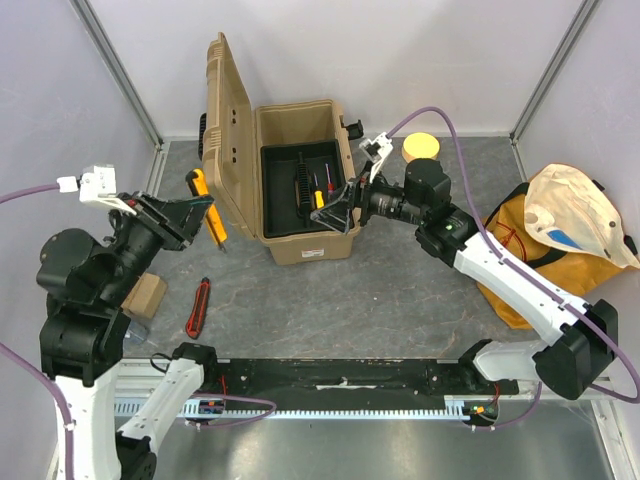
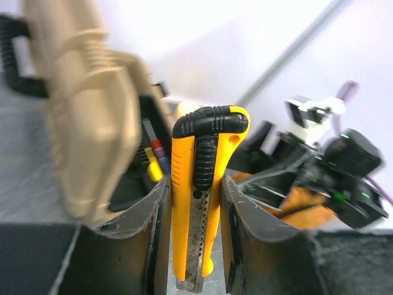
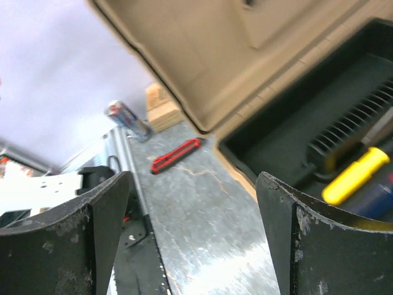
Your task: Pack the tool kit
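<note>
At back-centre of grey table [image 1: 400, 290]: large tan ribbed plastic toolbox [image 1: 305, 245], open, lid [image 1: 225, 130] standing upright on its L side. Inside, black inner tray [image 1: 285, 170] w/ small hand tools lying in it, incl. yellow-handled tool [image 3: 356, 175] and blue-handled one [image 3: 376, 198] just beside it; a red handle also visible there in top view.

To L of box, off the table: left gripper [image 1: 192, 213], jaws clamped on yellow-and-black plastic utility knife [image 2: 199, 203], blade end down betw. the fingers, black-capped end sticking out beyond the tips. Knife close to the lid's outer face, not touching as far as visible.

Over box's front-R corner: right gripper [image 1: 340, 205], jaws wide apart, nothing betw. them; tray above and R of fingers in wrist view.

On table front-L: red utility knife [image 1: 198, 307], well apart from box. Near it, L edge: small wooden block [image 1: 145, 297] and drinks can [image 3: 128, 120]. On R side: orange-yellow fabric bag [image 1: 510, 270].
</note>
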Controlling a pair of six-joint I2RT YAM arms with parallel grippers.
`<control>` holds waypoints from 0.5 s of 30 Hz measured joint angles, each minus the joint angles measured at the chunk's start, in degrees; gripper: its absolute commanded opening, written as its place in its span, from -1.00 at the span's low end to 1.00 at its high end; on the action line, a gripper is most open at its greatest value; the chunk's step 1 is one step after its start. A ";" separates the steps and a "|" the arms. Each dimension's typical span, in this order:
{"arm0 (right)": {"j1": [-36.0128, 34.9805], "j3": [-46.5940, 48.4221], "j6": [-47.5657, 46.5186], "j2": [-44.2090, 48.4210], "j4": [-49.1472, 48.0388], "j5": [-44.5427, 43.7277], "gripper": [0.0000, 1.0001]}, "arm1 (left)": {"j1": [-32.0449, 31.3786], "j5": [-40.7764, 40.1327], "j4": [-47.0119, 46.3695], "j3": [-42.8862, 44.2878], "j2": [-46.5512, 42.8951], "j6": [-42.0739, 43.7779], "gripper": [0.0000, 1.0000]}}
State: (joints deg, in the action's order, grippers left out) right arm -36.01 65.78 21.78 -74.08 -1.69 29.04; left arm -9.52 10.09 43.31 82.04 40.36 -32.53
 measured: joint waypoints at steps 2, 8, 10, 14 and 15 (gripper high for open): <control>-1.11 0.81 0.79 0.00 -2.01 2.78 0.83 | 0.00 5.88 -4.83 -0.63 -0.55 -0.15 -0.96; -3.69 1.79 7.13 -0.07 -13.53 8.96 0.91 | 0.00 20.11 -16.70 -2.23 2.12 -2.69 -0.96; -4.42 2.32 10.27 -0.57 -18.67 11.04 0.96 | 0.00 23.82 -20.81 -3.56 3.37 -4.57 -0.96; -5.66 4.13 15.34 -2.43 -27.34 13.90 0.96 | 0.00 28.63 -25.70 -5.66 5.60 -7.76 -0.97; -6.03 4.68 16.35 -3.02 -29.00 14.47 0.96 | 0.00 29.40 -26.38 -5.86 5.95 -8.35 -0.97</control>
State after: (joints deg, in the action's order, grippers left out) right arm -42.04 70.46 38.13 -77.10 -30.70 43.51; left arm -9.52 39.48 16.93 76.18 46.30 -40.88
